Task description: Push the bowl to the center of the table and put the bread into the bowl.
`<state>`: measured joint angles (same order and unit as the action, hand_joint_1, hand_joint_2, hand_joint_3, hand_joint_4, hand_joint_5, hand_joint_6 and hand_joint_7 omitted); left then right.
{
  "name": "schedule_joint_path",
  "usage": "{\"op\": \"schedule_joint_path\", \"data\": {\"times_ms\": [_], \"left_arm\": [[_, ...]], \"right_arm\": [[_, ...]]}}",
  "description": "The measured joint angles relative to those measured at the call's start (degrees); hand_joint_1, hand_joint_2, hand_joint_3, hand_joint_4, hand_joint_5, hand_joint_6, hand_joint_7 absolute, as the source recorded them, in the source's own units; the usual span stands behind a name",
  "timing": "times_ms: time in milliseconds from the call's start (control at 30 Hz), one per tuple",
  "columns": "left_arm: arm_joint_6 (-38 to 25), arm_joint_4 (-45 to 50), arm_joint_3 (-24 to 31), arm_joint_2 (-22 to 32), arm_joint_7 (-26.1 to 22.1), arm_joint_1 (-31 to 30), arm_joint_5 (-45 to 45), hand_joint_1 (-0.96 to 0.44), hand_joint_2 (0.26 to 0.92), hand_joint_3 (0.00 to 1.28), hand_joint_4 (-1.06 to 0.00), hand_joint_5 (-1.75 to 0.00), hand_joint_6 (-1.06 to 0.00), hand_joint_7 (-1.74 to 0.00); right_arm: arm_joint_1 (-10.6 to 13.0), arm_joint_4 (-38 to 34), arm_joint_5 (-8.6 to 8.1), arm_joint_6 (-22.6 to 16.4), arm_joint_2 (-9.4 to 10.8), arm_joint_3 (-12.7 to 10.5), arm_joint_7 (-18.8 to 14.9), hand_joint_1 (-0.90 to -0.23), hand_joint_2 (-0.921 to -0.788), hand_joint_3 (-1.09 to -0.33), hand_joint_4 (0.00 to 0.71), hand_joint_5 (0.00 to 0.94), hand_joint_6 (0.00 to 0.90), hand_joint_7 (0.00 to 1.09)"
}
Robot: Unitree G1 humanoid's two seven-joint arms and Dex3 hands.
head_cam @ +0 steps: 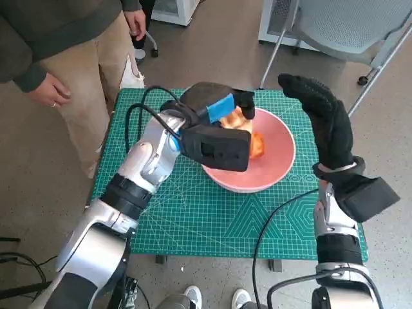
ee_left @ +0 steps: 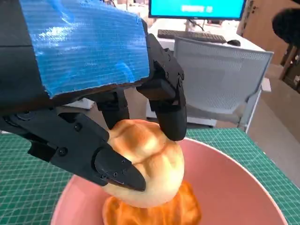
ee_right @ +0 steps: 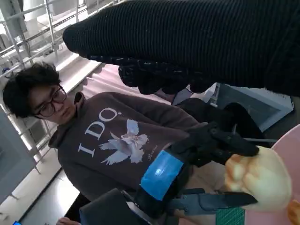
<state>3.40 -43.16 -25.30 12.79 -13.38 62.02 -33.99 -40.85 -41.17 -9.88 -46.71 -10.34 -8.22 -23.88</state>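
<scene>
A pink bowl sits near the middle of the green mat. My left hand hovers over its far-left rim and grips a pale golden bread roll between its black fingers. In the left wrist view the bread roll hangs just above the pink bowl, with an orange piece lying under it. My right hand is raised beside the bowl's right rim, fingers stretched out, holding nothing. In the right wrist view the bread roll shows in the left hand.
The green cutting mat covers the small table. A person stands close at the far-left corner. A grey chair stands behind the table. Black cables loop off my left forearm.
</scene>
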Motion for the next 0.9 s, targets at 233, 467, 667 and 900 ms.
{"op": "schedule_joint_path", "data": {"times_ms": [233, 467, 667, 900], "left_arm": [[-0.6, -2.1, 0.1, -0.1, -5.4, 1.4, 0.8, -0.31, 0.785, 0.04, -0.24, -0.07, -0.32, -0.13], [-0.5, -2.1, 0.2, 0.1, -6.1, 1.8, 0.7, -0.39, 0.784, 0.02, -0.21, 0.00, -0.31, -0.07], [0.0, -1.6, 0.6, 0.1, -5.5, 1.8, 0.9, -0.39, 0.785, 0.01, -0.17, 0.00, -0.30, -0.05], [2.5, -1.7, 2.7, 0.6, -5.2, 1.3, 3.4, -0.38, 0.792, 0.01, -0.13, 0.00, -0.28, -0.03]], "right_arm": [[0.0, 0.0, 0.03, 0.0, 0.0, 0.1, 0.1, -0.712, -0.921, -0.815, 0.197, 0.002, -0.001, 0.52], [0.0, -0.4, 0.04, -0.1, 0.0, 0.1, 0.1, -0.709, -0.921, -0.815, 0.198, 0.002, -0.001, 0.52], [0.0, -1.1, 0.02, -0.2, 0.0, 0.1, 0.0, -0.708, -0.921, -0.815, 0.198, 0.002, -0.001, 0.52], [-0.1, -1.2, -0.02, -0.2, 0.0, 0.1, 0.0, -0.708, -0.921, -0.815, 0.198, 0.001, -0.001, 0.52]]}}
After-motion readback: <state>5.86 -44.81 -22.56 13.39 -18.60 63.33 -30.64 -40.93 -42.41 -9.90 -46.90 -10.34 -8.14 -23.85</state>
